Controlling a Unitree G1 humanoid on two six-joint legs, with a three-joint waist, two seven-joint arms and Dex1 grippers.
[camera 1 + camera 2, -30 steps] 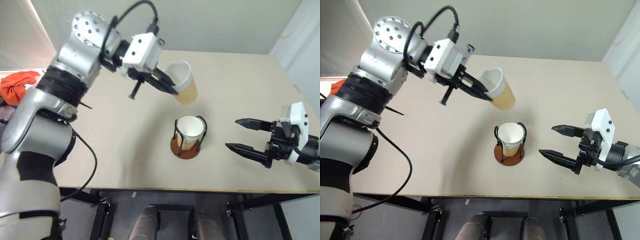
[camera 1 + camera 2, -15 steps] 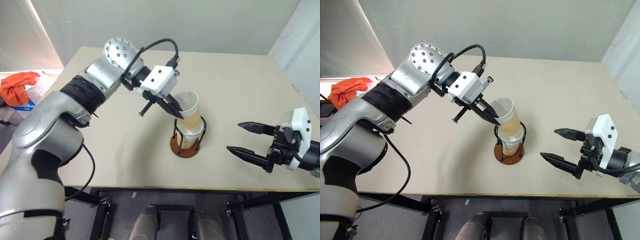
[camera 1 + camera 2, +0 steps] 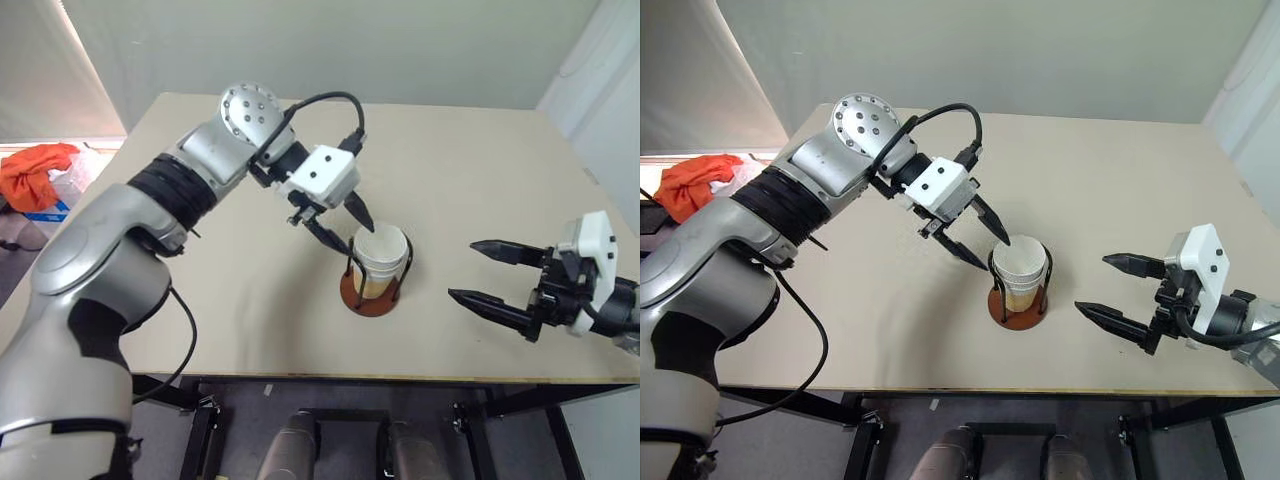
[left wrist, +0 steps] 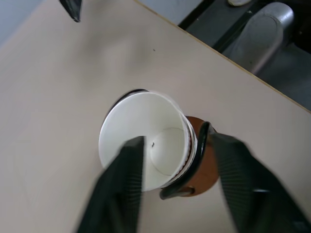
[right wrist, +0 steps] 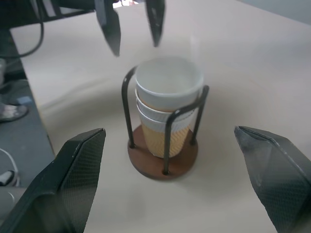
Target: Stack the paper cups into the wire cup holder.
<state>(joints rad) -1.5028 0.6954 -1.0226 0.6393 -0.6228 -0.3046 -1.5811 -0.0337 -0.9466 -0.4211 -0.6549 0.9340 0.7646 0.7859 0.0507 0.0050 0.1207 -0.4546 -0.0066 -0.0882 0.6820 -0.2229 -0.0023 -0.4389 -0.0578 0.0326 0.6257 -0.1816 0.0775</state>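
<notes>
Over the middle of the counter: cups nested in the holder, both claws empty.

The left claw hangs just above and beside the stack, its two black fingers spread apart and clear of the top rim, gripping nothing; the right claw waits well to the side, fingers wide and empty. Between them the tan-yellow, white-rimmed tapered paper cups sit nested, three rims showing, inside the wire cup holder with its round reddish-brown base and thin black upright loops, on the beige counter. The stack's long axis stands upright, mouths up. Such cups are likely light, thin-walled and easily crushed; a gentle pinch at the rolled rim looks best.
</notes>
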